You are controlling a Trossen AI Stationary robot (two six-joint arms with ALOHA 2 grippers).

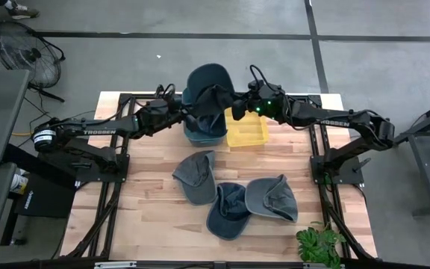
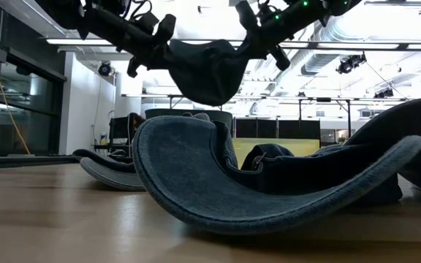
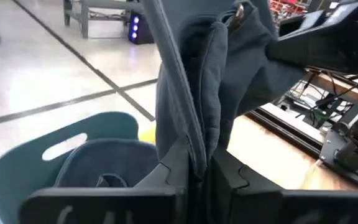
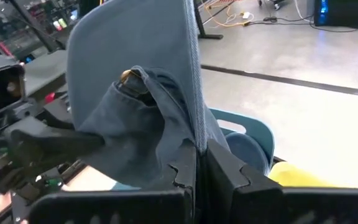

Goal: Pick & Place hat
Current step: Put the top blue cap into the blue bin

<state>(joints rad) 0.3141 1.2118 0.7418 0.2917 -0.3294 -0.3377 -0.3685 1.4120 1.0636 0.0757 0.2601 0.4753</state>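
A dark blue-grey cap (image 1: 213, 99) hangs in the air between my two grippers, above a blue bin (image 1: 206, 133). In the low view the cap (image 2: 205, 69) sags like a pouch between them. My left gripper (image 1: 192, 113) is shut on its left side, and my right gripper (image 1: 237, 104) is shut on its right side. The bin (image 3: 48, 155) holds another cap (image 3: 95, 165), lying in its bottom. Three more caps lie flat on the table: one (image 1: 195, 176) left, one (image 1: 226, 211) near, one (image 1: 272, 197) right. My left gripper pinches a folded edge of the cap (image 3: 194, 146) between its two fingers, coming level from the table's left. The cap is lifted clear and rises past the fingers (image 3: 229, 177). My right gripper pinches the cap's edge beside the brim (image 4: 194, 134) between its two fingers, coming level from the table's right. The cap is lifted clear; its crown with a brass button (image 4: 129, 78) bunches beside the fingers (image 4: 229, 174).
A yellow tray (image 1: 248, 131) sits right of the blue bin. A potted plant (image 1: 319, 243) stands at the table's near right corner. Black arm frames (image 1: 327, 161) run along both table sides. Bare wood (image 1: 148, 217) lies near left.
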